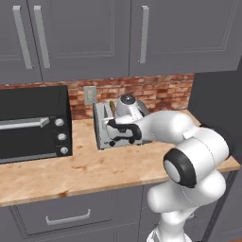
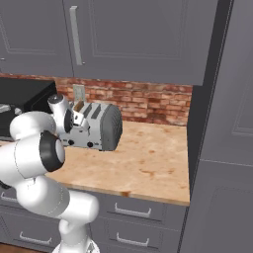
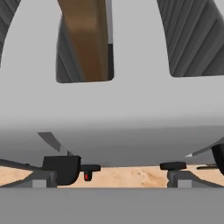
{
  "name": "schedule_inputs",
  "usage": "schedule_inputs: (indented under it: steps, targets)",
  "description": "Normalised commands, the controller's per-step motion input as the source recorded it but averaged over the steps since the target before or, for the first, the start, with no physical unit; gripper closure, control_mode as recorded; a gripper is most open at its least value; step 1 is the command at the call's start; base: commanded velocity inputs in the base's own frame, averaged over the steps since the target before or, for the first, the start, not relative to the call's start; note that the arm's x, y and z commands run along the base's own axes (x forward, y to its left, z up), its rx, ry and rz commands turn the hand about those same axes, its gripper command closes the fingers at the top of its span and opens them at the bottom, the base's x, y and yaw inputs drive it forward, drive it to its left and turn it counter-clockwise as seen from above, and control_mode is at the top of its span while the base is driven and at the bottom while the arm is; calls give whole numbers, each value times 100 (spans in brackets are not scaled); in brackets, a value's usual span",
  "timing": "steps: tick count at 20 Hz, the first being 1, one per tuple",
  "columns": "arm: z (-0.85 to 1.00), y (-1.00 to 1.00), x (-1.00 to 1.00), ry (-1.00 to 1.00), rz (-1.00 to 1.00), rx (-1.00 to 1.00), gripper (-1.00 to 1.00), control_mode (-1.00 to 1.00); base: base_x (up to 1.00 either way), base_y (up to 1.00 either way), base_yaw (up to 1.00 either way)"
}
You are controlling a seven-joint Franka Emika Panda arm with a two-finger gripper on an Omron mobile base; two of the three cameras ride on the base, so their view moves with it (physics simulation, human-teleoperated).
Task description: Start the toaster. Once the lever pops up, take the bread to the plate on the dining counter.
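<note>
The jaws stand apart, poised over the front of the silver toaster [image 2: 94, 126] on the wood surface [image 1: 94, 170]. A brown bread slice [image 3: 85, 41] stands upright in a slot. Farther left sits the black toaster oven [image 1: 33, 123], against the brick wall [image 2: 148, 101].

The white arm is hiding much of the toaster [image 1: 105, 126] front in the left base view. The bread [image 3: 86, 39] is running off the hand view's top edge. The toaster oven [image 1: 33, 122] is getting cropped at left.
</note>
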Motion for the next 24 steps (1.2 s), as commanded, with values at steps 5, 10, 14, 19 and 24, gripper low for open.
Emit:
schedule_inputs:
  steps: [5,10,14,19,24]
  targets:
    - [-14,0,3,0,0,0,-100,-100,0,0,0]
    - [-14,0,5,0,0,0,-100,-100,0,0,0]
    - [-11,0,2,0,0,0,-100,-100,0,0,0]
    - [-11,0,0,0,0,0,-100,-100,0,0,0]
    - [-10,0,0,0,0,0,-100,-100,0,0,0]
